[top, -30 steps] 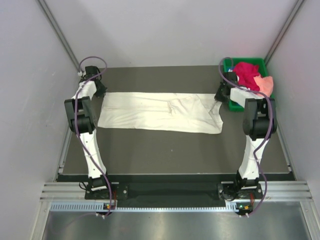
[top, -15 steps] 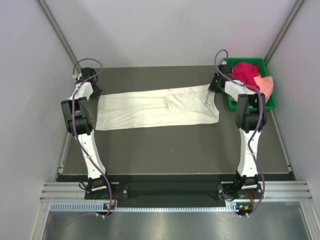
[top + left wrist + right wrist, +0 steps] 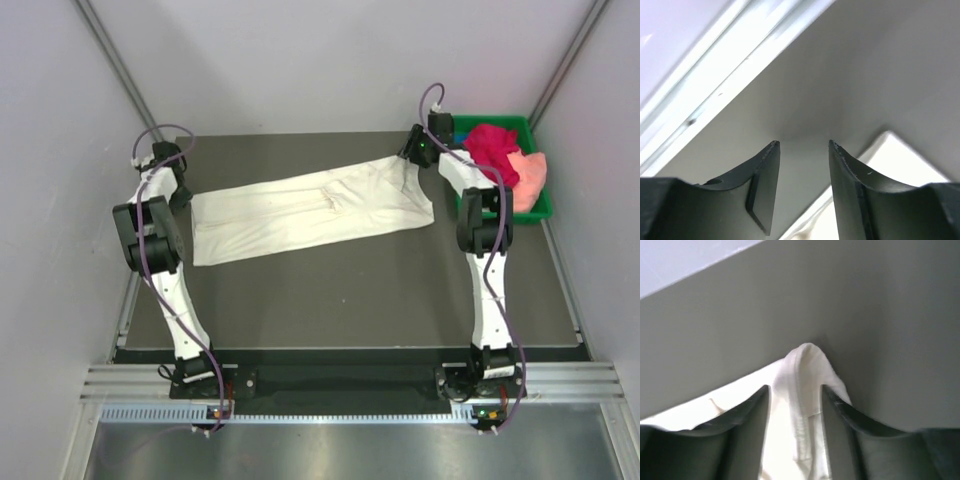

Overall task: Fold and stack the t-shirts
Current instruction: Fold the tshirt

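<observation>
The cream-white t-shirt [image 3: 310, 208], folded into a long strip, lies flat across the dark mat, its right end slanting toward the far side. My left gripper [image 3: 182, 190] sits just off the strip's left end; in the left wrist view it [image 3: 802, 143] is open over bare mat, with white cloth [image 3: 892, 160] off to the lower right. My right gripper [image 3: 411, 154] is at the strip's far right corner; in the right wrist view it [image 3: 794, 388] is open, and a bunched hem of the shirt [image 3: 807, 365] rises between its fingers. The magenta-red t-shirt [image 3: 492, 148] and the peach-pink t-shirt [image 3: 530, 172] lie crumpled in the tray.
A green plastic tray [image 3: 530, 213] stands at the far right of the mat, close beside my right arm. The mat [image 3: 330, 290] ends at side walls left and right and at a metal rail along the near edge.
Both grippers have opened and let go of the cream-white shirt's ends. The shirt has shifted toward the far side, its right end most, and my right arm has moved farther back.
</observation>
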Controlling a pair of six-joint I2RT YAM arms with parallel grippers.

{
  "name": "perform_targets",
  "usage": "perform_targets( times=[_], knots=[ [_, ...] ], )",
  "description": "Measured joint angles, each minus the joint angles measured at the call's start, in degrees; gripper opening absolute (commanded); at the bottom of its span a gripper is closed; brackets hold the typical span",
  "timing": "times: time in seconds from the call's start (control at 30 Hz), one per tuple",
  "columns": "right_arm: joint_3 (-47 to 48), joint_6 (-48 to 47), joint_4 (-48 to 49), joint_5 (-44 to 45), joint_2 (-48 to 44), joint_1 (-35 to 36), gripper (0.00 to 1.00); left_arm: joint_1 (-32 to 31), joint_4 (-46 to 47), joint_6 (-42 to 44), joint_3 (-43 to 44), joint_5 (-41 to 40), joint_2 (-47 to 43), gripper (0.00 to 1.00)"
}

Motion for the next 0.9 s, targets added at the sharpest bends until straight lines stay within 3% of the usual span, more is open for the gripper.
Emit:
perform_targets(
  times=[0.07,0.13,0.27,0.43,0.63,0.77,0.9],
  knots=[
    [-1.57,-0.44,-0.13,1.18,-1.79,0.15,0.63,-0.24,-0.98,0.46,-1.16,-1.99,-1.31,0.5],
    [-5.73,-0.85,-1.25,4.46,-5.9,0.72,0.65,-1.14,-2.12,0.7,-1.99,-2.89,-2.97,0.5],
    [-8.39,0.46,-6.71,12.52,-13.88,3.3,0.59,-4.61,-3.3,1.27,-2.75,-3.06,-7.37,0.49],
    [-11.8,7.28,-15.08,21.99,-24.52,6.75,0.58,-6.95,-3.58,1.36,-8.02,0.87,-15.26,0.49],
    [-32.52,18.16,-18.69,27.12,-37.9,8.55,0.54,-6.45,1.03,0.35,-22.1,15.56,-28.98,0.49],
    [-42.6,23.58,-20.04,28.74,-40.3,8.52,0.53,-7.48,3.19,-0.46,-25.99,27.39,-32.76,0.49],
    [-51.93,27.3,-18.49,29.11,-42.75,8.52,0.52,-10.47,4.5,-0.63,-28.57,33.92,-34.12,0.49]
  ],
)
